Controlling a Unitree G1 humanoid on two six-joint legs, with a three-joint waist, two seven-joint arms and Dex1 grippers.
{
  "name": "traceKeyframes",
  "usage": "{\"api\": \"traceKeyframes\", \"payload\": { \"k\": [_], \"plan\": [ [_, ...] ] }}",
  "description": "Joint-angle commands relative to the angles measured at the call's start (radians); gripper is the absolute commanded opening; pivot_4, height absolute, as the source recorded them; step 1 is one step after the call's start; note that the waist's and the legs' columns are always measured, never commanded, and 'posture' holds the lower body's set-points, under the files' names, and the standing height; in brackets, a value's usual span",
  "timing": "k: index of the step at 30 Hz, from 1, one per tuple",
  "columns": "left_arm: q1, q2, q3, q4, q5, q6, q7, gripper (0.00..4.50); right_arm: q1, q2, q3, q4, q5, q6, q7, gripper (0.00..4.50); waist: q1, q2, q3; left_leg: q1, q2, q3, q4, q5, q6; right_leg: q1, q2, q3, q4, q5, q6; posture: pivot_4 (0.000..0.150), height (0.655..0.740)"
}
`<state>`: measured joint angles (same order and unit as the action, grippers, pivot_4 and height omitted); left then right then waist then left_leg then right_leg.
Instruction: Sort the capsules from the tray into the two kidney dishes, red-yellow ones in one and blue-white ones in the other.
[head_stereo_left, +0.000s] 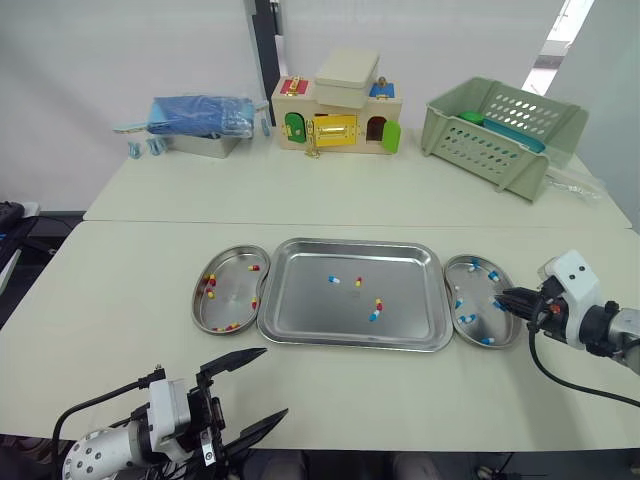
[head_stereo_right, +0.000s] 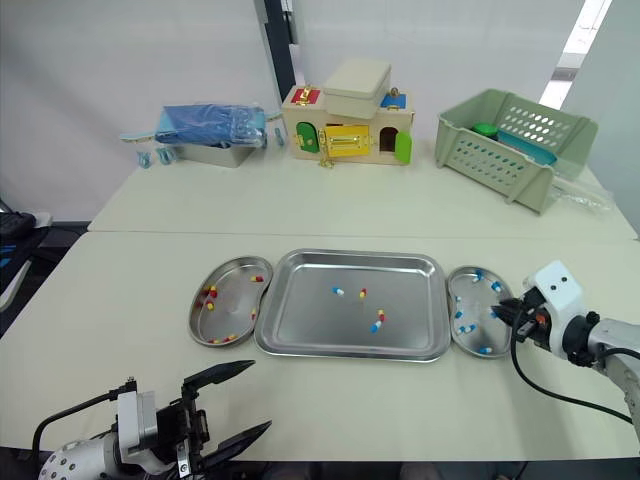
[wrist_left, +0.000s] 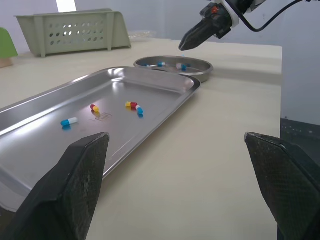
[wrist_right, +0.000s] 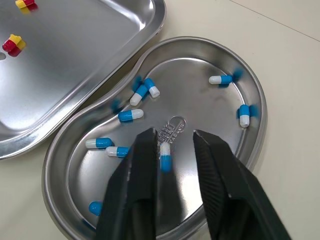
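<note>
The right tool (wrist_right: 174, 136) hangs low over the dish (wrist_right: 196, 100), fingers parted wider than the blue-white capsule (wrist_right: 165, 156) just under them, seemingly so it drops among its kind; the tray (head_stereo_left: 400, 262) beside this tool holds more, and the left tool (head_stereo_left: 273, 381) idles wide open.

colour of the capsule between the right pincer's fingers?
Blue and white capsule; the right wrist view shows it best.
</note>
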<state>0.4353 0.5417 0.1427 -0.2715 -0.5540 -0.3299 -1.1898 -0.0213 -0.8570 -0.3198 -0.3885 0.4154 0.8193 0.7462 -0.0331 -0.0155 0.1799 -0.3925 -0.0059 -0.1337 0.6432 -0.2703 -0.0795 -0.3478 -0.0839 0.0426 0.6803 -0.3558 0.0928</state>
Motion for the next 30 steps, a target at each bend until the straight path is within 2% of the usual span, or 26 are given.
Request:
{"api": "traceKeyframes", "payload": {
  "k": [1, 5, 8, 14, 20, 24, 30],
  "plan": [
    [0.008, 0.000, 0.012, -0.016, -0.024, -0.004, -0.003, 4.50, -0.003, -0.007, -0.020, -0.010, 0.007, -0.022, 0.001, 2.24, 0.000, 0.000, 0.000, 0.000, 0.000, 0.000, 0.000, 0.000, 0.000, 0.000, 0.000, 0.000, 0.000, 0.000, 0.000, 0.150, 0.7400],
    [0.013, -0.005, 0.016, -0.018, -0.022, -0.004, 0.010, 4.50, -0.012, -0.011, -0.023, 0.014, 0.008, -0.045, 0.014, 3.38, 0.000, 0.000, 0.000, 0.000, 0.000, 0.000, 0.000, 0.000, 0.000, 0.000, 0.000, 0.000, 0.000, 0.000, 0.000, 0.150, 0.7400],
    [0.013, -0.019, 0.014, -0.017, -0.015, 0.002, 0.038, 4.50, -0.006, -0.012, -0.038, 0.043, 0.009, -0.104, 0.044, 4.42, 0.000, 0.000, 0.000, 0.000, 0.000, 0.000, 0.000, 0.000, 0.000, 0.000, 0.000, 0.000, 0.000, 0.000, 0.000, 0.150, 0.7400],
    [0.022, -0.032, 0.030, -0.019, 0.001, -0.002, 0.087, 4.50, 0.059, -0.001, -0.160, 0.102, 0.076, -0.224, 0.158, 4.47, 0.002, 0.000, 0.000, 0.000, 0.000, 0.000, 0.000, 0.000, 0.000, 0.001, 0.000, 0.000, 0.000, 0.000, 0.000, 0.150, 0.7400],
    [0.059, -0.048, 0.089, -0.010, 0.015, -0.024, 0.153, 4.50, 0.074, -0.032, -0.266, 0.375, 0.068, -0.397, 0.264, 4.47, 0.000, 0.000, 0.000, 0.008, 0.000, 0.001, 0.000, 0.000, 0.000, 0.009, 0.000, 0.000, -0.001, 0.000, 0.000, 0.150, 0.7400],
    [0.118, -0.069, 0.098, -0.031, 0.025, -0.046, 0.166, 4.50, 0.024, -0.074, -0.259, 0.562, 0.041, -0.479, 0.296, 4.47, -0.007, 0.000, 0.000, 0.012, 0.000, 0.002, -0.002, 0.000, 0.000, 0.011, 0.000, 0.001, -0.002, 0.000, 0.000, 0.150, 0.7400],
    [0.148, -0.084, 0.104, -0.042, 0.033, -0.062, 0.184, 4.50, -0.043, -0.100, -0.210, 0.718, -0.005, -0.581, 0.325, 4.47, -0.007, 0.001, 0.000, 0.012, 0.000, 0.002, -0.001, 0.000, 0.000, 0.011, 0.000, 0.001, -0.002, 0.000, 0.000, 0.150, 0.7400]
  ]
}}
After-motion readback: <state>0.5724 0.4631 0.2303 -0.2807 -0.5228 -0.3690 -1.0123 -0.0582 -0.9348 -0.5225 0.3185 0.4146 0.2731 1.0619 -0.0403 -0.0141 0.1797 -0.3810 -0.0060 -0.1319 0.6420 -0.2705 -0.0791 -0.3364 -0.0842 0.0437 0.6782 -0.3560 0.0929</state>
